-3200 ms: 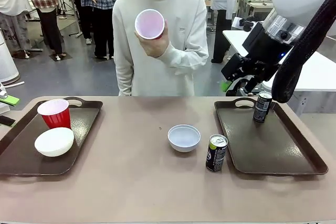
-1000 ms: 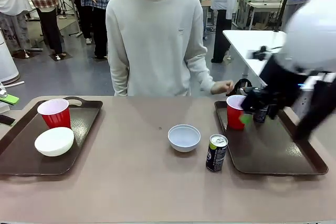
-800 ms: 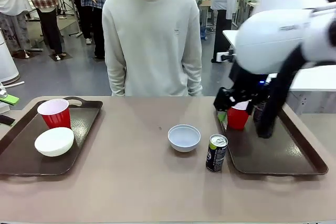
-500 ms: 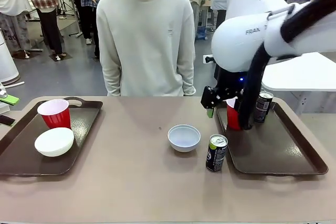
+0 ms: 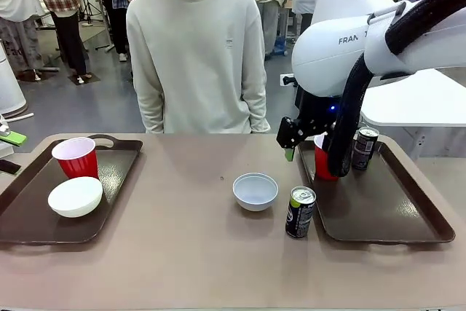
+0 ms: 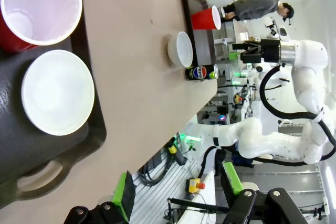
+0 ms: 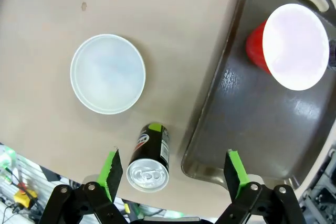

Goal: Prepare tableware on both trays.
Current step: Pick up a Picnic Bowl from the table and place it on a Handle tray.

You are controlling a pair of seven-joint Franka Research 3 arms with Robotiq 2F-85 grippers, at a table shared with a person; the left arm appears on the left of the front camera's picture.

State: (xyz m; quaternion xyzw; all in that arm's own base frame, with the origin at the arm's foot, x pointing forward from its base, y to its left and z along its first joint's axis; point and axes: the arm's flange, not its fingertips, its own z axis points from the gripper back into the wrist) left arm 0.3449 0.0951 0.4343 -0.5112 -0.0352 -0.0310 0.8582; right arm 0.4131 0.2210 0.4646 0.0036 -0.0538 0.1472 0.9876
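Observation:
On the left tray [image 5: 22, 216] stand a red cup [image 5: 75, 156] and a cream-white bowl [image 5: 75, 196]. The right tray [image 5: 378, 209] carries a second red cup [image 5: 321, 167], partly hidden by my right arm, and a dark can [image 5: 364, 148]. A grey-white bowl [image 5: 255, 191] and another can [image 5: 300, 211] sit on the bare table between the trays. My right gripper [image 7: 173, 174] hangs open and empty above the can [image 7: 149, 158], beside the tray's [image 7: 252, 129] left rim. My left gripper [image 6: 178, 192] is open and empty, off the left tray's [image 6: 31, 174] handle end.
A person in a pale sweater [image 5: 193, 49] stands at the far edge, arms down. My right arm's white body [image 5: 349, 41] looms over the right tray's back half. Bare tabletop [image 5: 167, 202] lies between the left tray and the bowl.
The person's hand left the red cup on the right tray and withdrew. My right arm swung left from over that tray to the table beside its left rim, jaws still open.

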